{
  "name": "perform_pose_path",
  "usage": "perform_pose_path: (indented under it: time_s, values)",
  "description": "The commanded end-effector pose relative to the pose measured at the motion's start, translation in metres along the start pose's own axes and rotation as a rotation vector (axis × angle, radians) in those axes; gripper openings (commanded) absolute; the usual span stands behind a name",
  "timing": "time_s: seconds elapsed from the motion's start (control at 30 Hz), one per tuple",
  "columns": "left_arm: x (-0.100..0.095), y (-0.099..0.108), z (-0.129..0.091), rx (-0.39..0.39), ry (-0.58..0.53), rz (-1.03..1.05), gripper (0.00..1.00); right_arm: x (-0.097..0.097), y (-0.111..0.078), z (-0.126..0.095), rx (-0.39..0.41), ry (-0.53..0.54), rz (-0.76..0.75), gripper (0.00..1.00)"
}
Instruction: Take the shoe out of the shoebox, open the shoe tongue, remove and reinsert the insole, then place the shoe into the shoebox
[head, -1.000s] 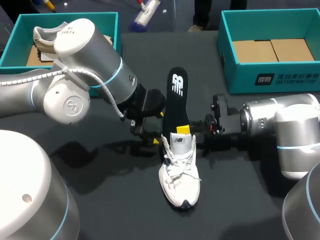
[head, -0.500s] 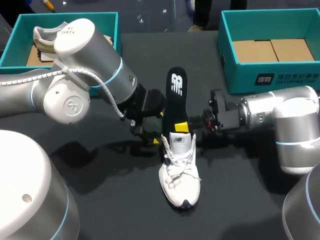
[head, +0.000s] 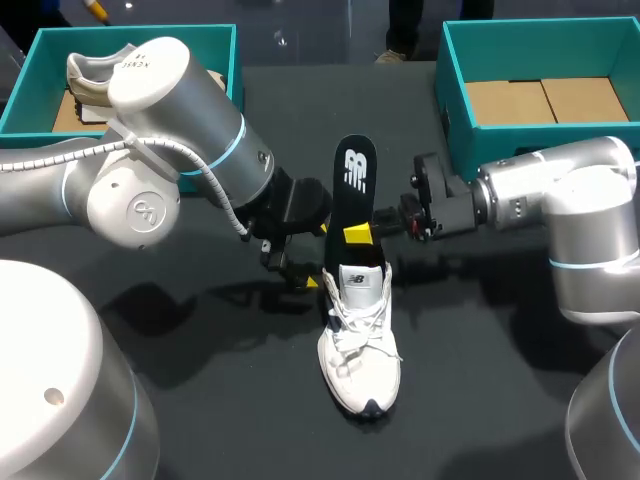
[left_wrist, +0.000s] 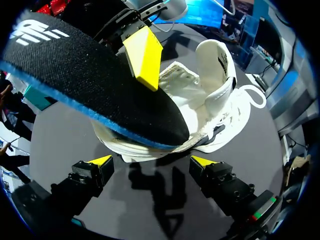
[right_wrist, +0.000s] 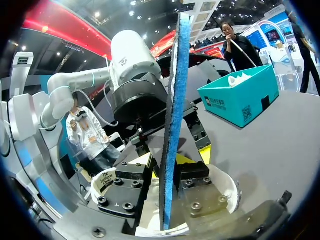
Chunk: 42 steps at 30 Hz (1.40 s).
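Right gripper (head: 364, 233): jaws are pinching the insole (head: 357, 180) mid-length, reaching in from the right. Insole's long axis is running far-to-near, its near end sitting in the shoe (head: 358, 340) mid-table (head: 200, 400). Left gripper (left_wrist: 152, 161): jaws are standing spread just left of the heel.

A robotics lab or demonstration bench is suggested. Two grey-white industrial arms, the left arm (head: 160, 150) and the right arm (head: 560, 200), are mounted at a dark matte table (head: 480, 380). An open teal left shoebox (head: 90, 35) and right shoebox (head: 462, 135) are set at its far corners.
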<state>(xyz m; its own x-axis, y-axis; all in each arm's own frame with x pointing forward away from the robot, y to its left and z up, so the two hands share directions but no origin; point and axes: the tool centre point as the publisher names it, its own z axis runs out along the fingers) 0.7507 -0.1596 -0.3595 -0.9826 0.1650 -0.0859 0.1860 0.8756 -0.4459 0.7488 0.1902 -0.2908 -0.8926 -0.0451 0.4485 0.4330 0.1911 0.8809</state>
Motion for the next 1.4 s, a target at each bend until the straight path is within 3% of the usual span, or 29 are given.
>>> perform_pose_path:
  time_s: [0.03, 0.1, 0.13, 0.17, 0.5, 0.97, 1.1, 1.17, 1.2, 1.4]
  values:
    - [0.0, -0.001, 0.001, -0.003, 0.0, 0.0, 1.0, -0.002, 0.007, 0.0, 0.015, 0.0, -0.004, 0.24]
    - [0.0, -0.001, 0.001, -0.003, 0.0, 0.0, 1.0, -0.002, 0.009, -0.001, 0.016, -0.004, -0.006, 0.21]
    - [0.0, -0.001, 0.001, -0.003, 0.0, 0.0, 1.0, -0.003, 0.009, -0.001, 0.017, -0.006, -0.005, 0.15]
    - [0.0, -0.001, 0.001, -0.003, 0.0, 0.0, 1.0, -0.003, 0.009, -0.001, 0.017, -0.008, -0.004, 0.0]
    - [0.0, -0.001, 0.001, -0.003, 0.0, 0.0, 1.0, -0.004, -0.015, 0.003, 0.03, -0.041, 0.071, 0.0]
    - [0.0, -0.001, 0.001, -0.003, 0.0, 0.0, 1.0, 0.011, -0.051, 0.008, 0.041, -0.084, 0.193, 0.0]
    - [0.0, -0.001, 0.001, -0.003, 0.0, 0.0, 1.0, 0.011, -0.05, 0.01, 0.045, -0.086, 0.196, 0.0]
    - [0.0, -0.001, 0.001, -0.003, 0.0, 0.0, 1.0, 0.011, -0.046, 0.01, 0.046, -0.089, 0.183, 0.2]
    - [0.0, -0.001, 0.001, -0.003, 0.0, 0.0, 1.0, 0.011, -0.043, 0.009, 0.048, -0.089, 0.176, 0.24]
    - [0.0, -0.001, 0.001, -0.003, 0.0, 0.0, 1.0, 0.006, -0.027, 0.007, 0.061, -0.096, 0.132, 0.23]
